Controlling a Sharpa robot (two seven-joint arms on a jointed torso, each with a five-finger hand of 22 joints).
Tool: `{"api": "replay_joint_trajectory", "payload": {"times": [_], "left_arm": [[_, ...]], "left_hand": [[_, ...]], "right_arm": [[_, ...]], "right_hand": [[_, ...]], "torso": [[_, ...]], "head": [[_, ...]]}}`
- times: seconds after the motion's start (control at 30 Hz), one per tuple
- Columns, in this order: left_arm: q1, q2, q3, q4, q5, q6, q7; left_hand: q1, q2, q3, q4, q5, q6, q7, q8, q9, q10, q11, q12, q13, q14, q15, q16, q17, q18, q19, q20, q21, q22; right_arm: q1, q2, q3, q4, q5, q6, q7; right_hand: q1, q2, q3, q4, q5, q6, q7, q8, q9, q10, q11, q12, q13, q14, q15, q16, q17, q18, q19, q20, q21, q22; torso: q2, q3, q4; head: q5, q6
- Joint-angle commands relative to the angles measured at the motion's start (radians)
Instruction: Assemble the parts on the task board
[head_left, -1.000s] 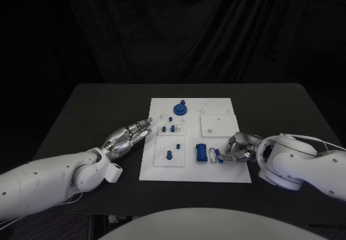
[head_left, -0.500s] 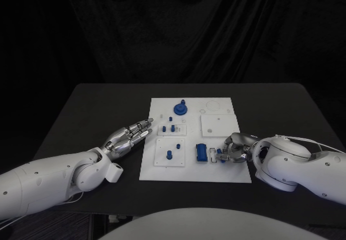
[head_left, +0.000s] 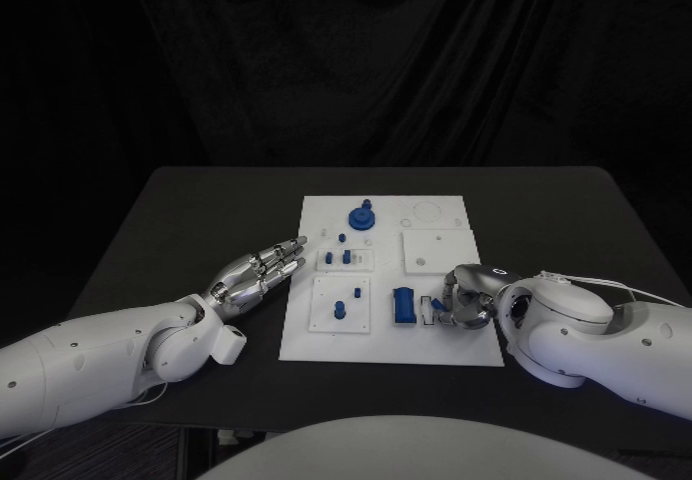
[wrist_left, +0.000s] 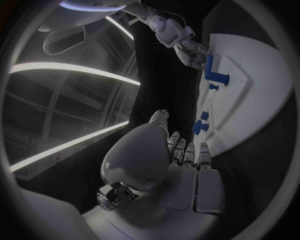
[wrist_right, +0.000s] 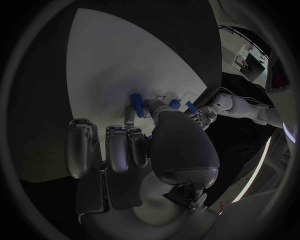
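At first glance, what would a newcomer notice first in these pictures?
The white task board in the middle of the black table stands out, with small blue parts on it, the largest a blue block near the right hand. The right hand works at a blue part at the board's near right, while the left hand rests open beside the board's left edge.

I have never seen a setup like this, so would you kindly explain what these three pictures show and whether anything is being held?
A two-armed robot sits at a black table. One picture looks down from its head; the round ones come from cameras behind each wrist. On the table lies a white task board carrying small blue parts. The left hand rests beside the board's left edge, fingers stretched out, holding nothing. The right hand is at the board's right side, fingers around a small blue piece; whether it truly grips it is unclear.
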Motion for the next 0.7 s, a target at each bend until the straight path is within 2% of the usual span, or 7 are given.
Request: {"api": "replay_joint_trajectory", "payload": {"times": [0.03,0.07,0.2,0.43,0.5,0.57,0.7], "left_arm": [[-0.001,0.002,0.001,0.002,0.005,0.016,0.018],[-0.001,0.002,0.001,0.002,0.005,0.017,0.017],[-0.001,0.002,0.001,0.002,0.005,0.018,0.015],[-0.001,0.003,0.001,0.002,0.005,0.021,0.013],[-0.001,0.003,0.001,0.002,0.005,0.022,0.012],[-0.001,0.003,0.001,0.002,0.005,0.022,0.011],[-0.002,0.003,0.001,0.001,0.005,0.024,0.011]], "left_hand": [[0.006,0.000,0.007,0.000,0.003,0.003,0.006,0.004,0.001,0.000,0.006,0.005,0.002,0.001,0.008,-0.004,-0.001,0.014,0.003,0.007,-0.001,0.001],[0.006,0.000,0.007,0.000,0.003,0.003,0.006,0.004,0.001,0.000,0.006,0.005,0.002,0.001,0.008,-0.004,-0.001,0.014,0.003,0.007,-0.001,0.001],[0.006,0.000,0.007,0.000,0.003,0.003,0.006,0.004,0.001,0.000,0.006,0.005,0.002,0.001,0.008,-0.004,-0.001,0.014,0.003,0.007,-0.001,0.001],[0.004,0.000,0.010,-0.002,0.004,0.005,0.010,0.004,0.002,0.002,0.010,0.008,0.002,0.001,0.010,-0.004,-0.001,0.014,0.003,0.010,0.000,0.001],[0.004,0.000,0.011,-0.002,0.003,0.007,0.013,0.004,0.002,0.003,0.013,0.009,0.002,0.001,0.010,-0.004,-0.001,0.015,0.003,0.011,0.000,0.001],[0.003,0.000,0.012,-0.003,0.003,0.007,0.014,0.005,0.002,0.004,0.015,0.010,0.003,0.001,0.011,-0.004,-0.001,0.015,0.003,0.011,0.000,0.001],[0.002,0.001,0.013,-0.004,0.003,0.009,0.016,0.005,0.002,0.005,0.017,0.011,0.003,0.001,0.011,-0.004,-0.001,0.015,0.003,0.012,0.000,0.001]], "right_arm": [[-0.012,0.004,-0.008,0.001,-0.158,0.115,-0.059],[-0.012,0.006,-0.008,0.003,-0.182,0.129,-0.062],[-0.014,0.012,-0.008,0.005,-0.264,0.177,-0.071],[-0.016,0.017,-0.008,0.004,-0.329,0.225,-0.078],[-0.017,0.016,-0.008,0.004,-0.331,0.223,-0.078],[-0.018,0.014,-0.008,0.004,-0.326,0.207,-0.077],[-0.018,0.007,-0.008,0.006,-0.291,0.147,-0.073]], "right_hand": [[0.005,-0.003,0.008,-0.002,-0.008,-0.004,0.002,-0.100,-0.263,0.103,0.009,0.003,0.263,0.078,0.007,-0.005,0.139,0.004,0.033,0.007,-0.006,0.205],[0.005,-0.005,0.011,-0.006,-0.025,-0.005,0.004,-0.107,-0.267,0.103,0.011,0.003,0.263,0.078,0.010,-0.005,0.139,0.004,0.033,0.010,-0.006,0.205],[0.008,-0.006,0.016,-0.014,-0.045,-0.003,0.005,-0.115,-0.271,0.103,0.012,0.003,0.263,0.078,0.011,-0.005,0.139,0.004,0.034,0.012,-0.005,0.205],[0.042,-0.007,0.065,-0.065,0.007,0.026,0.006,-0.147,-0.290,0.103,0.012,0.003,0.263,0.079,0.011,-0.004,0.142,0.002,0.038,0.013,0.003,0.209],[0.052,-0.014,0.117,-0.089,-0.066,0.047,0.007,-0.166,-0.300,0.103,0.012,0.003,0.263,0.078,0.011,-0.004,0.141,0.001,0.039,0.012,0.006,0.210],[0.043,-0.028,0.166,-0.102,-0.067,0.074,0.008,-0.174,-0.305,0.103,0.014,0.003,0.263,0.078,0.013,-0.005,0.139,0.000,0.042,0.013,0.014,0.212],[0.024,-0.035,0.214,-0.116,-0.058,0.116,0.002,-0.177,-0.306,0.103,0.009,0.003,0.263,0.079,0.009,-0.003,0.144,-0.003,0.047,0.012,0.025,0.216]], "torso": [[-0.001,0.0001,0.0006],[-0.001,0.0000,0.0003],[0.000,0.0002,-0.0015],[0.000,0.0000,0.0000],[0.000,-0.0003,-0.0002],[0.000,-0.0001,-0.0002],[0.000,-0.0004,0.0011]], "head": [[-0.002,0.000],[-0.002,0.000],[-0.001,0.000],[0.001,0.000],[0.001,0.000],[0.002,0.000],[0.001,0.000]]}}
